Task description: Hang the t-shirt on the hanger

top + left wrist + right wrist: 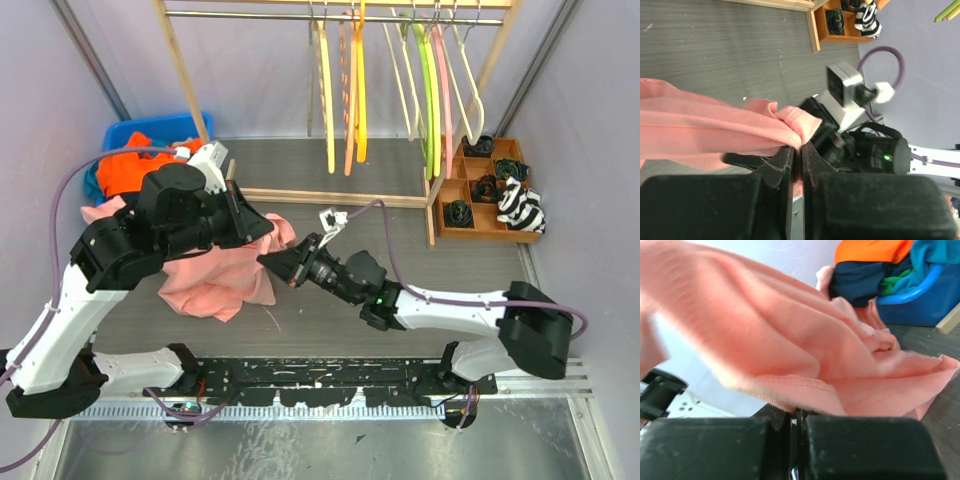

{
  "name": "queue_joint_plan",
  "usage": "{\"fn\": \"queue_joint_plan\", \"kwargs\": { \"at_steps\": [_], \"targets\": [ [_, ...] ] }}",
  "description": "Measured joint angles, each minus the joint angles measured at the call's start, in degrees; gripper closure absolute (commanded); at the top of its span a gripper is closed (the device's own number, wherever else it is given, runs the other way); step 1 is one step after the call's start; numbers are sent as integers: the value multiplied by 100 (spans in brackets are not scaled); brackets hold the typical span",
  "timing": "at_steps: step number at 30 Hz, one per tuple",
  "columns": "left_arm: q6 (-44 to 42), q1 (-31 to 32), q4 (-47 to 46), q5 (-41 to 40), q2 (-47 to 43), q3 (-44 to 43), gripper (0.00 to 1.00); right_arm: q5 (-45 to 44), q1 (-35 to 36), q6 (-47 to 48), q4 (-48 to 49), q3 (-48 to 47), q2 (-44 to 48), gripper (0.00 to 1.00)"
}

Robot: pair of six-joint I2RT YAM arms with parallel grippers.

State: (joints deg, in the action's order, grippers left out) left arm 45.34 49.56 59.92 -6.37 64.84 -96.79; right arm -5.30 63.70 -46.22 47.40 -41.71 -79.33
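Blue bin [120, 132] behind t-shirt [215, 285]; wooden rack [330, 197], sock tray [478, 236] right.

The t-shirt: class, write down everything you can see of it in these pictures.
The t-shirt is salmon-pink, a soft, wrinkled, cotton-like knit with stitched hems. It hangs bunched and stretched between both hands. The left hand is shut on a folded hem edge, and the right hand is shut on another hem. The slack sags to the table.

Salmon-pink t-shirt [215, 280] bunched, wrinkled; cream hanger [403, 85] hangs on rail [260, 15]
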Motion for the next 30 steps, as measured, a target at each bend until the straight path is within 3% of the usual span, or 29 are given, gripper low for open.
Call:
{"fn": "queue_joint_plan", "kwargs": {
  "at_steps": [4,8,14,22,30],
  "targets": [
    [-190,11,238,-308,-9,-201,45,-31,162,83,13,422,778,99],
    [-350,-26,522,-669,2,-461,32,-245,203,254,-278,839,1845,99],
    [-584,-372,881,-1161,2,-767,29,-890,203,656,-1054,1012,3421,99],
    [-730,-896,1086,-1397,-15,-723,29,-1742,203,1213,-2142,953,4725,99],
    [-710,-1377,776,-1412,-175,645,29,-2459,201,1532,-3233,863,5541,99]
  ]
}}
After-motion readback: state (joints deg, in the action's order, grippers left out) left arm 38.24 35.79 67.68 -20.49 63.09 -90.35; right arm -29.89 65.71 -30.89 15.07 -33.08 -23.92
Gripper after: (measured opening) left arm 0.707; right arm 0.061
